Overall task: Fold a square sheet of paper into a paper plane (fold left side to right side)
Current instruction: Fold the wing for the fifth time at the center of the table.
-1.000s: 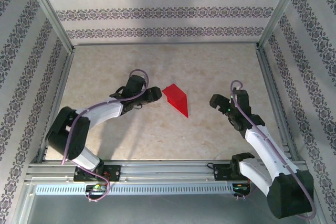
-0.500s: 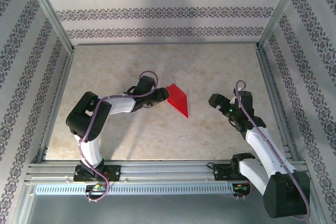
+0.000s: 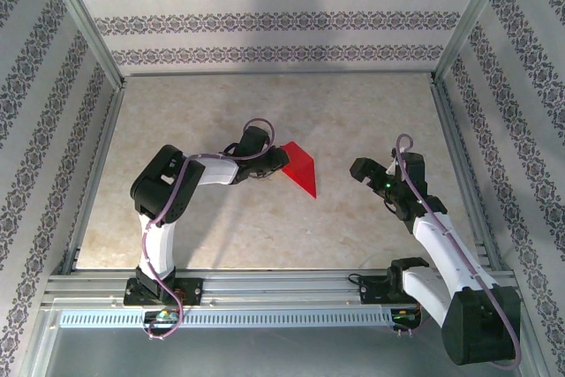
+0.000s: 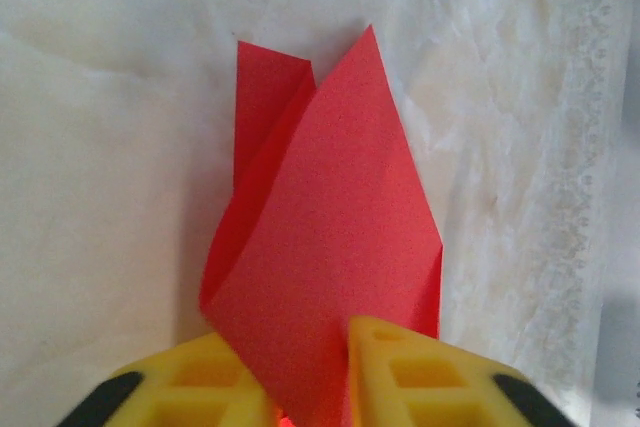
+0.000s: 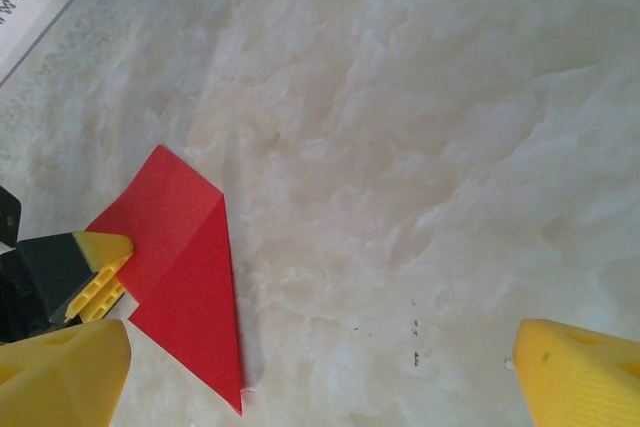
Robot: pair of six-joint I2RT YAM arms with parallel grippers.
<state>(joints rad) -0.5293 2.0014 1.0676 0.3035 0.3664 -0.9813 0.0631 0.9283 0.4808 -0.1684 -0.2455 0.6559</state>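
Since the fold was to be carried from left to right, the red paper was considered first. It lay near the middle of the table, folded to a narrow pointed shape. Its long axis ran from a broad far end to a tip aimed at the near edge and slightly rightward. Its left margin was about to be gripped by the left gripper, whose fingers were still closing on a raised flap. The right gripper was seen well apart on the right, fingers spread with nothing between them. The left arm was therefore judged the nearer, and the flap would have to be swept across that axis, away from it.
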